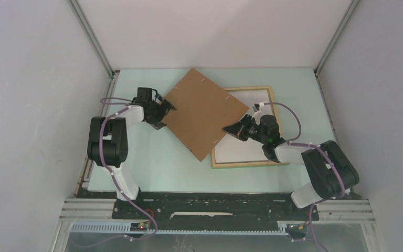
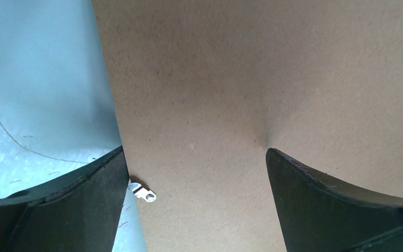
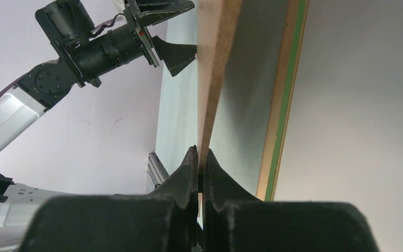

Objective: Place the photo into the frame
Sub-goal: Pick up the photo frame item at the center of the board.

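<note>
The frame (image 1: 241, 164) lies flat at the right of the mat, pale wood up, its green edge showing in the right wrist view (image 3: 280, 105). A plain white surface (image 1: 252, 142) fills its inside; I cannot tell if it is the photo's white back, and no blue print shows. The brown backing board (image 1: 204, 113) is tilted, partly over the frame's left corner. My right gripper (image 1: 231, 128) is shut on the board's lower right edge, near its middle. My left gripper (image 1: 168, 110) is open at the board's left corner, with its fingers spread over the board's face and edge (image 2: 304, 194).
A small metal tab (image 2: 144, 193) sticks out of the board's edge by the left finger. The pale green mat (image 1: 152, 163) is walled in by white panels on three sides. The left arm (image 3: 99, 47) shows beyond the board in the right wrist view.
</note>
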Controlling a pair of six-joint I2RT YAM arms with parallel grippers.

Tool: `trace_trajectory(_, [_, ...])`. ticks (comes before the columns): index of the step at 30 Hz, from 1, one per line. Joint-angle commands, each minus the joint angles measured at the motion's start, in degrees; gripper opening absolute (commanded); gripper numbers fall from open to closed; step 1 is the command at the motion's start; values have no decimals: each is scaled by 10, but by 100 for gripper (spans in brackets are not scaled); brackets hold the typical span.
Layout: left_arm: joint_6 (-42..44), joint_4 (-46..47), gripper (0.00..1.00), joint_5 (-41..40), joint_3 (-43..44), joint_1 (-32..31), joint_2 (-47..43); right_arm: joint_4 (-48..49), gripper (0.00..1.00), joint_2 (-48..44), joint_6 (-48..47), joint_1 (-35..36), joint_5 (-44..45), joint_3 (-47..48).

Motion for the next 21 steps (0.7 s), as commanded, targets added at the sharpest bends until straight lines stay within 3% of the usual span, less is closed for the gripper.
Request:
trace_trajectory(1, [16,-25,100,-18,68,21,11,15,0,-27,-10,11,-15,2])
trace_trajectory(5, [15,-40,100,-32,54,50,-14,15,0,-31,-10,14,-8,1])
trace_trajectory(9, [22,-26,100,-40,-20,85,-111,16,0,-29,-8,16,-2,1])
trace_trajectory(17, [43,-22,100,82,-196,75,-269,20,0,-29,5,16,20,-1])
trace_trajectory(21, [-20,108,96,134,-342,72,-357,36,0,-26,30,16,31,-6])
